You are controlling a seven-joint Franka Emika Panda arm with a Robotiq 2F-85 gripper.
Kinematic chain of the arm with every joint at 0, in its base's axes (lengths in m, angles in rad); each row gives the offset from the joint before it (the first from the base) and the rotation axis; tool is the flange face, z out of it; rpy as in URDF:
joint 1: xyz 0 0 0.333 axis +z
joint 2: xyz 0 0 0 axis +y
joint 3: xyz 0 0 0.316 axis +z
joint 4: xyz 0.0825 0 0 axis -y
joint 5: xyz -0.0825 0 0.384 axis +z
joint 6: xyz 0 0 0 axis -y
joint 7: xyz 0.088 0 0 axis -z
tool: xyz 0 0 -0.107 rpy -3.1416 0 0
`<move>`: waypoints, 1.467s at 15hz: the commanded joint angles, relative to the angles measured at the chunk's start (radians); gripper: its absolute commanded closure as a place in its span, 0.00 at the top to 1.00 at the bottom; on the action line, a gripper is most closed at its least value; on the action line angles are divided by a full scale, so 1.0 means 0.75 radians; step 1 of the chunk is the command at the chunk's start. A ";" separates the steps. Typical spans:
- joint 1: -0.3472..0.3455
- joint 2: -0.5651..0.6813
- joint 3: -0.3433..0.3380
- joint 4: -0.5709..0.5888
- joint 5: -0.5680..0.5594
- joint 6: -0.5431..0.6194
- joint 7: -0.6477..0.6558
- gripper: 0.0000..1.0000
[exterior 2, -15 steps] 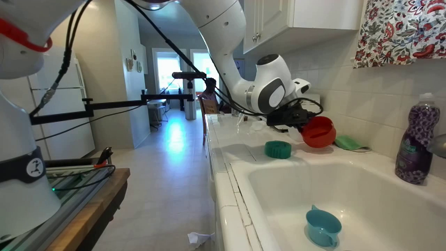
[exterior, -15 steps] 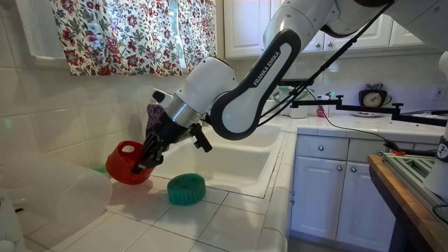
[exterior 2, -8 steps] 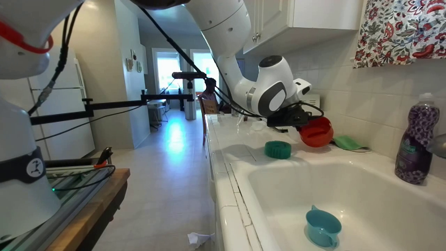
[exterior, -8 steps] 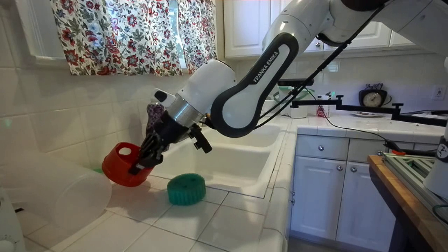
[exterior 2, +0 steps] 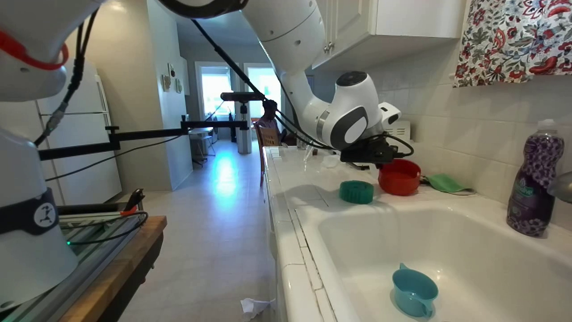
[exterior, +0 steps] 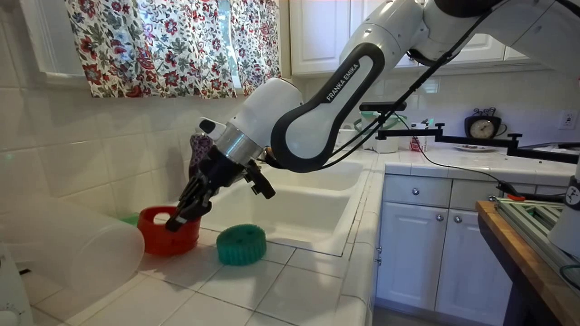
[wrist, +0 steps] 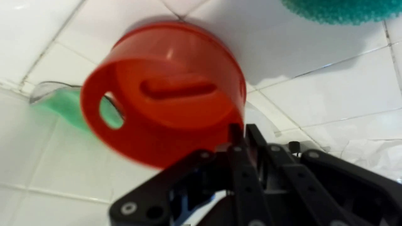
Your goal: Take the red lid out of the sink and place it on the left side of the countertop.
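The red lid (exterior: 170, 237) stands flat on the white tiled countertop (exterior: 244, 283), beside the end of the white sink (exterior: 290, 213). It also shows in an exterior view (exterior 2: 400, 180), opening up. In the wrist view the lid (wrist: 176, 94) fills the middle left, with a hole in its wall. My gripper (wrist: 244, 131) is slightly open, with one finger inside the lid and one outside, straddling the wall with a narrow gap. In an exterior view the fingertips (exterior: 174, 222) are at the lid's upper rim. The faucet is mostly hidden.
A teal-green ridged round piece (exterior: 241, 244) lies close to the lid. A translucent container (exterior: 97, 253) lies on its side by it. A green cloth (exterior 2: 447, 184) and a purple bottle (exterior 2: 536, 183) are near the wall. A teal cup (exterior 2: 414, 293) is in the sink.
The red lid was held tilted above the countertop. It has dropped and now stands flat. The fingers have opened slightly, and the gripper has moved little.
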 commanded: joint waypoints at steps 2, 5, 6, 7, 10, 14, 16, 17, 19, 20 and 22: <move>0.043 -0.017 -0.059 0.065 0.014 -0.039 -0.005 0.48; 0.129 -0.064 -0.199 0.106 0.022 -0.046 0.039 0.72; 0.168 -0.085 -0.263 0.120 0.023 -0.050 0.061 0.78; 0.232 -0.116 -0.365 0.138 0.039 -0.066 0.119 0.87; 0.324 -0.192 -0.539 0.183 0.111 -0.230 0.273 1.00; 0.179 -0.209 -0.341 0.294 0.324 -0.624 0.156 1.00; 0.157 -0.202 -0.337 0.356 0.432 -0.784 0.173 1.00; 0.149 -0.206 -0.346 0.372 0.482 -0.854 0.194 1.00; 0.132 -0.226 -0.376 0.364 0.571 -0.958 0.245 1.00; 0.125 -0.244 -0.397 0.323 0.608 -0.966 0.284 1.00; 0.144 -0.285 -0.444 0.234 0.661 -0.957 0.394 1.00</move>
